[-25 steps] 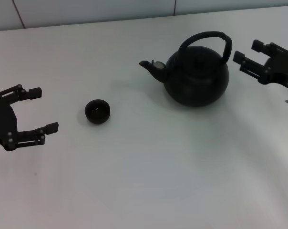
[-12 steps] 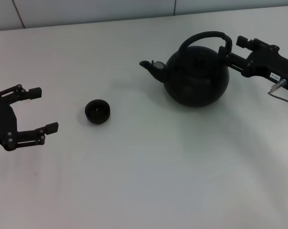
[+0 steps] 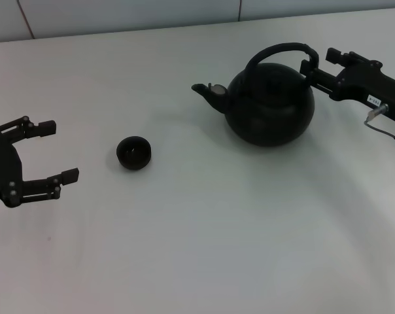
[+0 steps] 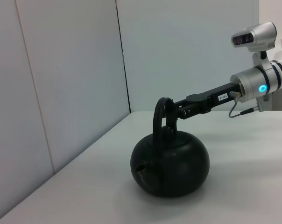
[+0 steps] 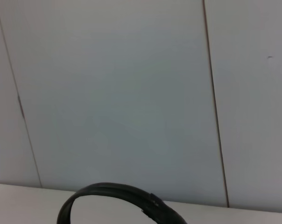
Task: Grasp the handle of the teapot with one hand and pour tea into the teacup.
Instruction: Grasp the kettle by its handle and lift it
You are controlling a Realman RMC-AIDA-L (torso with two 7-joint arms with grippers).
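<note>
1. On the white table (image 3: 204, 248), backed by pale wall panels (image 4: 71, 79), the teapot (image 3: 269, 104) stands near the far right corner.
2. Right gripper (image 3: 313, 70) reaches its handle (image 3: 282, 50); grip state unclear.
3. Left gripper (image 3: 53, 152) hangs spread near the left edge, beside the teacup (image 3: 133, 153).

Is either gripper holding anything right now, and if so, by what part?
Nothing is clearly held. The right gripper is at the teapot's handle, but a closed grasp cannot be told. The left gripper is open, apart from the teacup.

No text can be read. A small white label (image 3: 373, 100) sits on the right gripper (image 3: 318, 63), its dark print too small to make out.
</note>
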